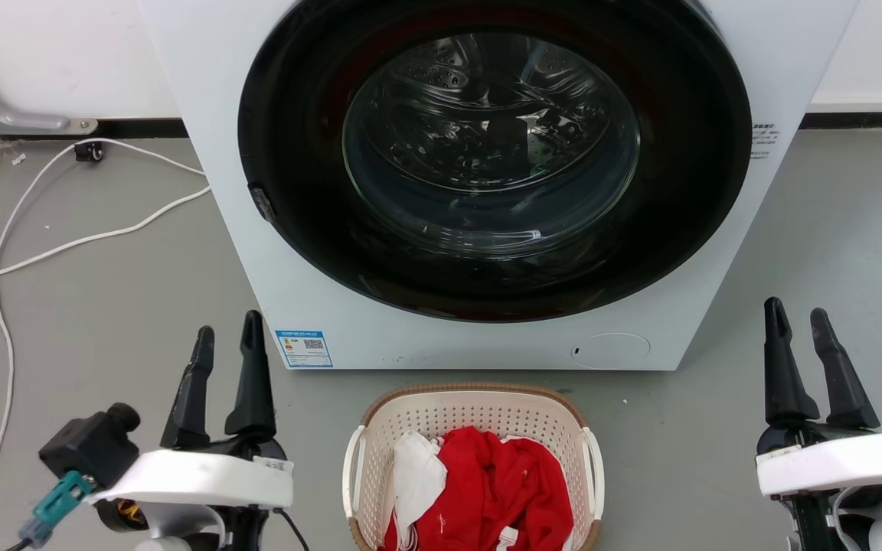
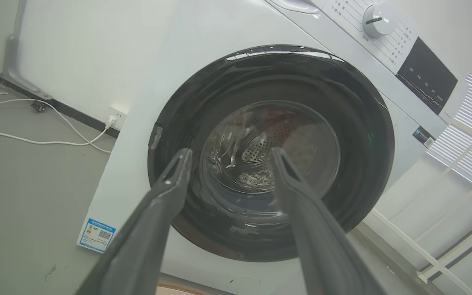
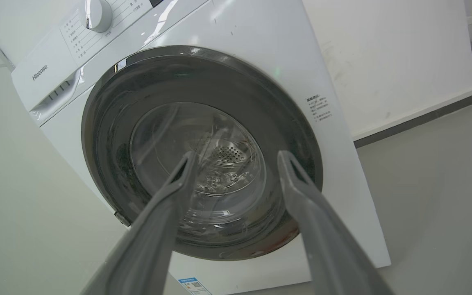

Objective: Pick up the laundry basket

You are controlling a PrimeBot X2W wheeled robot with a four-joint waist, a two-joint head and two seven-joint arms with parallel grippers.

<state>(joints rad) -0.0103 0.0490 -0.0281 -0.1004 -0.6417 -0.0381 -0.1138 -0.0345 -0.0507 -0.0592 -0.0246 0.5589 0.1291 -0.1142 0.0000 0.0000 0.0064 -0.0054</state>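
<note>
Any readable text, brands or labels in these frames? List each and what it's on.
"Hisense": brand on the washing machine, control panel, right wrist view.
Blue sticker with QR code, machine's lower left front: too small to read.
Print around the dial: too small to read.
Small print on the machine's right front: blurred.
Dark display: marks unreadable.

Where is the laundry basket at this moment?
In the head view the laundry basket sits on the floor at bottom centre, just in front of the washing machine, between the left pincer and right pincer, touching neither.
</note>
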